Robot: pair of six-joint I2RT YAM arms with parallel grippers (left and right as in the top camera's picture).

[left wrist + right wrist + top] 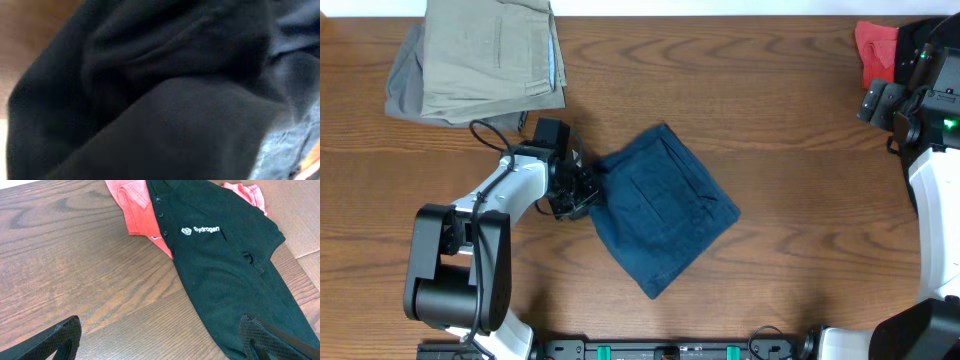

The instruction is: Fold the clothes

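The left gripper (582,190) is buried at the left corner of the navy shorts (665,205), which are spread rightward from it, so its closure cannot be told; far right of the shorts, the right gripper (162,340) is seen spread wide.

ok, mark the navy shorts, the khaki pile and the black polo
navy shorts (665,205), overhead, middle of the cloth.
khaki pile (495,45), overhead, top piece's middle.
black polo (220,270), right wrist, chest under the logo.

Left arm (510,185) bent inward, left jaws obscured; right arm (930,195) stretched forward, right jaws wide apart.
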